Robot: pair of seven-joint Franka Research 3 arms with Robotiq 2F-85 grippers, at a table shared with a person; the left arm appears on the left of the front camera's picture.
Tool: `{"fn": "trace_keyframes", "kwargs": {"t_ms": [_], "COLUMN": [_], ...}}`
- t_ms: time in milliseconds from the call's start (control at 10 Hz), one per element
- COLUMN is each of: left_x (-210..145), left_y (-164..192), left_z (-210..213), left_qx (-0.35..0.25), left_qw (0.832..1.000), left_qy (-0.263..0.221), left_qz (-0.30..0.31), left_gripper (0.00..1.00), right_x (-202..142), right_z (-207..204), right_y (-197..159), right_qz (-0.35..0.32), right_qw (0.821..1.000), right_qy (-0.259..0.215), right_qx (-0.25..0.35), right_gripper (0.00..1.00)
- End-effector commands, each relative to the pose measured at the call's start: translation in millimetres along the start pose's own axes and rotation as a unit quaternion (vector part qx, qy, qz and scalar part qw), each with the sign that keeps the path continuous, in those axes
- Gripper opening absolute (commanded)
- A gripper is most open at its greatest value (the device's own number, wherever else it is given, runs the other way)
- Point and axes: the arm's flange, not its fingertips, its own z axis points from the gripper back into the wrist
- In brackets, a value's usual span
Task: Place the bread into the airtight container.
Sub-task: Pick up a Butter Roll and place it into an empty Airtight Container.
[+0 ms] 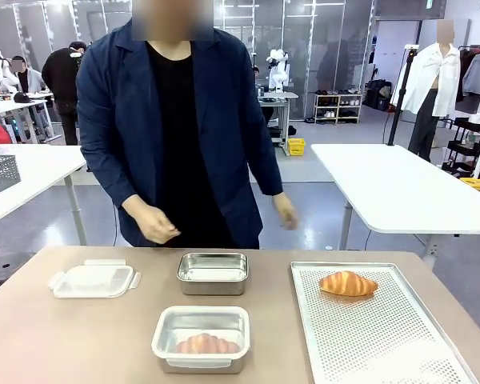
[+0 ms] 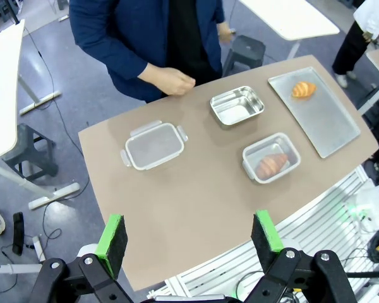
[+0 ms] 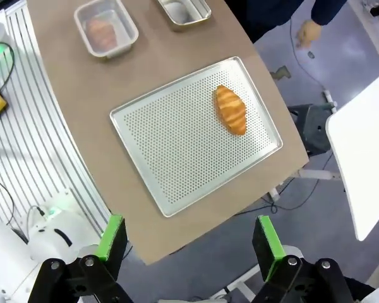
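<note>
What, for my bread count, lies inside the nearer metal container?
One croissant lies inside the nearer container. In the front view the container's front wall hides the croissant's lower edge, and whatever lies beneath the croissant is covered.

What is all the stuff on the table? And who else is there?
Table: one, brown, holding everything.
Perforated tray: one, silver, robot's right side.
Croissants: two, golden-brown; one on the tray, one inside the near container.
Metal containers: two, silver, middle; near container holds a croissant, far container is empty.
Plastic lids: two, clear; one on the robot's left side, one on the near container.
Person: one, dark blue jacket, far side.
Left gripper: black, green pads, open, high, beyond the table's near edge.
Right gripper: black, green pads, open, high, beyond the table's near edge.
</note>
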Motion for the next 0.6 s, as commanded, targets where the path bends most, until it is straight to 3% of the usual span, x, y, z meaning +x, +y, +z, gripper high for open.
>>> {"fn": "trace_keyframes", "kwargs": {"t_ms": [0,200,400,500], "left_x": [0.7,0.7,0.7,0.7], "left_y": [-1.1,-1.1,-1.1,-1.1], "left_z": [0.3,0.3,0.3,0.3], "left_qx": [-0.003,-0.003,-0.003,-0.003], "left_qw": [1.000,1.000,1.000,1.000], "left_qy": [-0.001,-0.001,-0.001,-0.001], "left_qz": [-0.003,-0.003,-0.003,-0.003], "left_gripper": [1.00,1.00,1.00,1.00], "right_x": [9.7,28.4,50.0,57.0], "right_z": [-13.0,-35.6,-79.5,-105.2], "right_y": [-2.2,-12.3,-30.4,-35.7], "right_qz": [0.038,0.103,0.166,0.189], "right_qw": [0.999,0.993,0.983,0.974], "right_qy": [0.026,0.061,0.077,0.123], "right_qx": [-0.007,-0.013,0.030,0.013], "right_gripper": [1.00,1.00,1.00,1.00]}}
